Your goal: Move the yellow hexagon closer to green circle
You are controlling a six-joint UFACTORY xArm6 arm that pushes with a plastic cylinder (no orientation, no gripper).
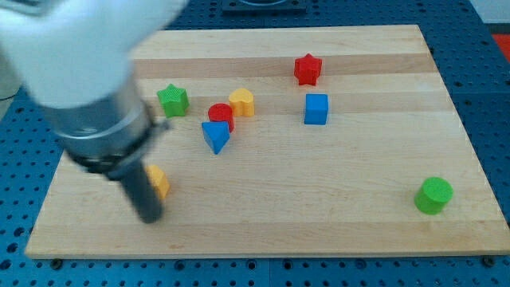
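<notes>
No writing or brand marks are showing on any item. Yellow hexagon: lying at the bench's lower left, half hidden behind the blurred rod, a faceted orange-yellow piece. My tip: sitting just below and left of that hexagon, seemingly touching it; the rod is a plain tool with nothing to grasp. Green circle: resting far off at the lower right. Also lying mid-bench: green star, red cylinder, blue triangle, another yellow block, blue cube, red star.
</notes>
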